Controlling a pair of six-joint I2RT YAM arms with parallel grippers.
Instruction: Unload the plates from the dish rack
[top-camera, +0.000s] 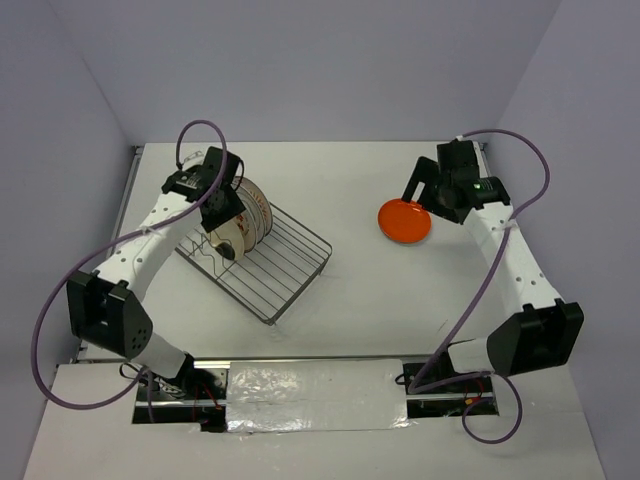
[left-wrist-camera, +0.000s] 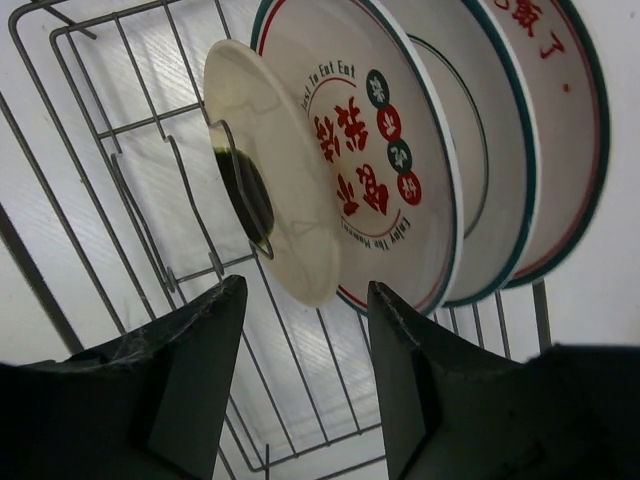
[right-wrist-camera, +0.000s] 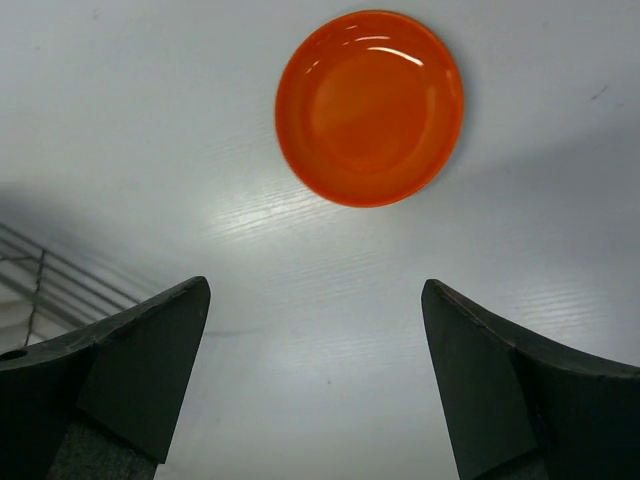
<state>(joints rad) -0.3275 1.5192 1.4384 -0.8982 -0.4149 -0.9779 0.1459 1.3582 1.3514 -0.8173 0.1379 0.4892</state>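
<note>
Pale lilac-grey walls (top-camera: 300, 70) on three sides, closing in a plain white table (top-camera: 360, 310) (matte, faintly streaked in the wrist views). Along the near edge, between the two arm bases, a shiny crinkled strip (top-camera: 310, 395).

Far left: left gripper (top-camera: 224, 222) hanging over the far-left end of the rack (top-camera: 275, 275), fingers (left-wrist-camera: 190, 380) parted to a middling gap, clamped on nothing. From its wrist view, a small cream plate (left-wrist-camera: 265, 170) straight ahead, standing on edge among the wire prongs, dark ring on its underside, lower rim just past the fingertips; touching or not, impossible to tell. Behind that one, three bigger plates (left-wrist-camera: 420, 170), white with red lettering and green rims, likewise upright and packed close together. Remainder of the rack bare wire, set askew on the table.

Right of centre: orange plate (top-camera: 404, 220) lying flat and face up on the bare surface, well apart from the rack. Just beside it, on the right, right gripper (top-camera: 422, 188) hovering above the table, fingers (right-wrist-camera: 130, 370) spread wide and empty, the plate beyond the tips and roughly centred between them. One corner of the rack just visible at the left edge of that wrist view.
</note>
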